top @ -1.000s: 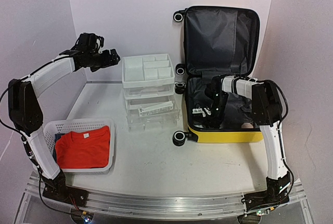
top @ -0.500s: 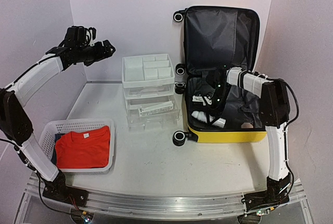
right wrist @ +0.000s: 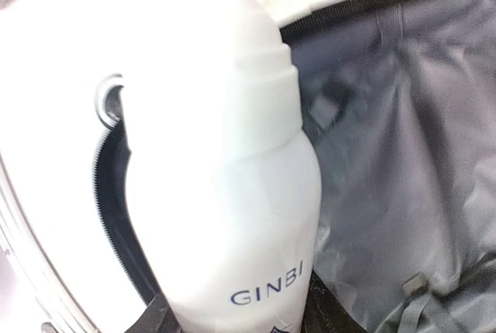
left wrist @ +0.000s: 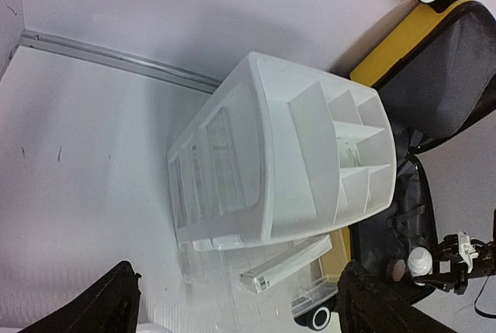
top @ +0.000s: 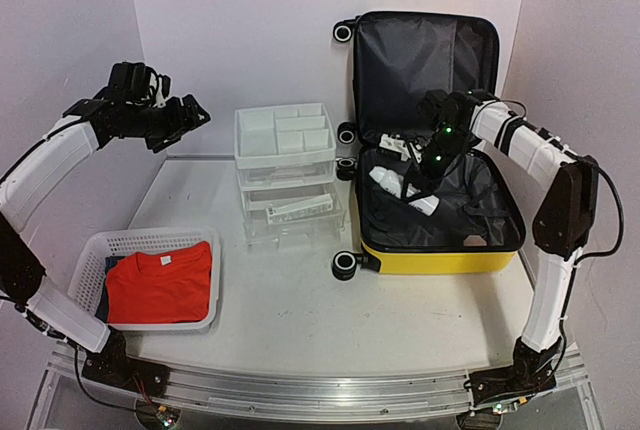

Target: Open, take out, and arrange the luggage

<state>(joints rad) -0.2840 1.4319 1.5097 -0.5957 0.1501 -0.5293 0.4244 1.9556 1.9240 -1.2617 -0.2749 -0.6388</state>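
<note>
Pinching white bottle (right wrist: 232,193) with right gripper (top: 412,187) over open luggage (top: 440,252); holding left gripper (top: 195,113) spread wide, raised left of drawer unit (top: 285,136).

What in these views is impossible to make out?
- Right wrist view: the white plastic bottle fills the left-centre of the frame; its label below "GINBI" is cut by the bottom edge.
- Top view: the red shirt covers whatever lies beneath in the white mesh basket.
- Top view: contents of the translucent white drawer unit are blurred by its plastic.
</note>
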